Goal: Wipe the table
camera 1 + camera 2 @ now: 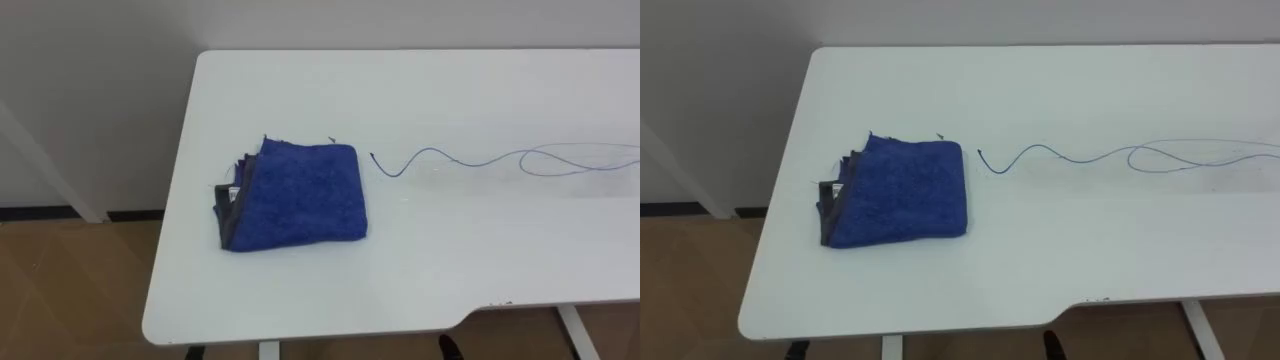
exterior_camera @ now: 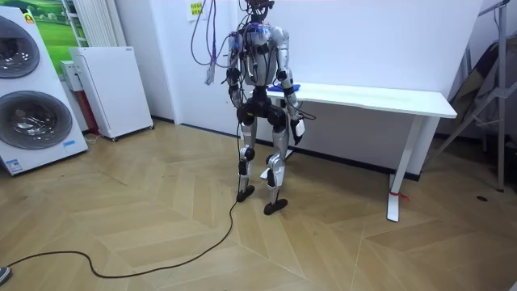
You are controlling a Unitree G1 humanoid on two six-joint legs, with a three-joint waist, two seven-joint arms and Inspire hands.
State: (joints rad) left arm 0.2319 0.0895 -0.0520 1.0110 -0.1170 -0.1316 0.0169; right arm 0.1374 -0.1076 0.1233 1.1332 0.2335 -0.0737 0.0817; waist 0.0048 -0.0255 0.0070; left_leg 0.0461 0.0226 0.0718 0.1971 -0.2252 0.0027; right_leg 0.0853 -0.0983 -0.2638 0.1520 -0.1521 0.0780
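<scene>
Blue folded cloth lies unheld at the table's nine o'clock; scrawl at three, presumably the wiping target. Left hand and right hand hang low: grasp indeterminable.

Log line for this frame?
wipe: not begun; folded blue terry cloth: lying on white table, near left end; thin blue squiggly line: right of cloth, not touching; robot: standing at table

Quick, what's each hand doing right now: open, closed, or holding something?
Left hand: cannot be told, too small in the room view.
Right hand: cannot be told, same reason.
Blue cloth lies folded on the table, unheld.
</scene>
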